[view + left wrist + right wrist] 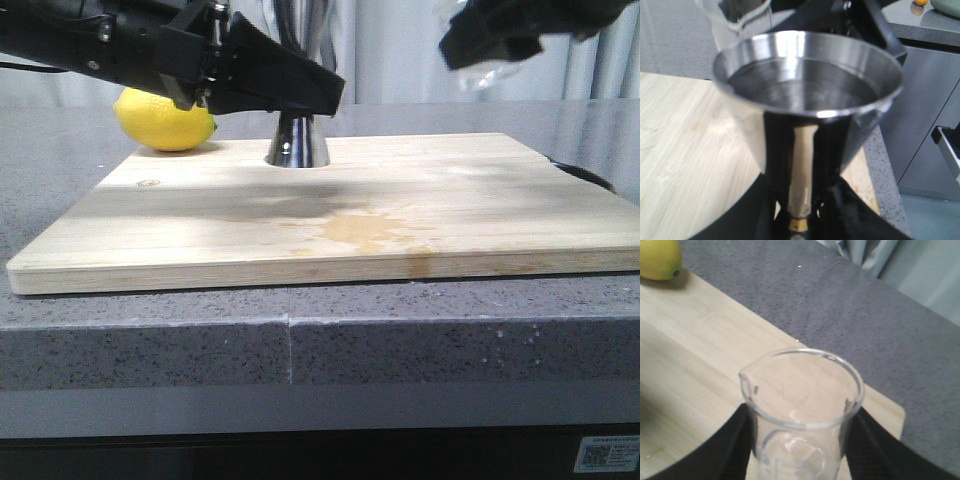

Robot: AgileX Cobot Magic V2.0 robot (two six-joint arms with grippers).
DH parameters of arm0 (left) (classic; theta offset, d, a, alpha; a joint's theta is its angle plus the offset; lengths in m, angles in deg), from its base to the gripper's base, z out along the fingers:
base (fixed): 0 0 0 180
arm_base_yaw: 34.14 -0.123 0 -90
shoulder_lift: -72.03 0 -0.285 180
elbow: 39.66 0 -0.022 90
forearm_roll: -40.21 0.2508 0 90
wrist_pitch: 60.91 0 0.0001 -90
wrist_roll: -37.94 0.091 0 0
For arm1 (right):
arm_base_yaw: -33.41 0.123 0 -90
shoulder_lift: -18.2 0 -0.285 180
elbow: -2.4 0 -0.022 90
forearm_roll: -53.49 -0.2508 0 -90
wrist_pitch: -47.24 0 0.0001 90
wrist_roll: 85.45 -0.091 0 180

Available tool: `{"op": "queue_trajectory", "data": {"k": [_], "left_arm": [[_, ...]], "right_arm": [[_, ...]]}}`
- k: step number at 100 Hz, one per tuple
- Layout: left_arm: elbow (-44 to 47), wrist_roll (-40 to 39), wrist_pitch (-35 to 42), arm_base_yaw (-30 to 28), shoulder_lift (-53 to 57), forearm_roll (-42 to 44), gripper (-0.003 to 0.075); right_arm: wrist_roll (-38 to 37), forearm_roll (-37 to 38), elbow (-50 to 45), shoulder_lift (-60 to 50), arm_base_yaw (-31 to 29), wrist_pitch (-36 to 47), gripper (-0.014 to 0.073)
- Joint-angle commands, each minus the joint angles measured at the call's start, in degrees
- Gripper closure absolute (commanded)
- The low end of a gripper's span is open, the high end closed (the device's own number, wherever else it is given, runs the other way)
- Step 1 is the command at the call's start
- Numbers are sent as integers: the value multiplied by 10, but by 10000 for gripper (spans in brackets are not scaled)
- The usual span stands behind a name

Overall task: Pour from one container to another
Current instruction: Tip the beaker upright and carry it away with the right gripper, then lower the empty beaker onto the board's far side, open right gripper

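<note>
Steel jigger [807,100] stands upright on the board, holding liquid; clear beaker [802,405] looks empty.

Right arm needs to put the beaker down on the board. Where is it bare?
Bare: the cutting board right of the jigger, out to its right edge, and the front strip near the stain. Crowded: the back left, with jigger, left gripper and lemon.

Grey speckled counter [150,340] carries wooden board [330,235]; lemon [165,121] behind board; jigger [297,140] on board.
</note>
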Motion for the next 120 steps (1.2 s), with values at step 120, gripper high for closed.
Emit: {"op": "queue_trajectory", "data": {"k": [120], "left_arm": [[-17,13,-8,-46,32,-26,687]], "right_arm": [[200,-174,21,193,-174,471,483]]}}
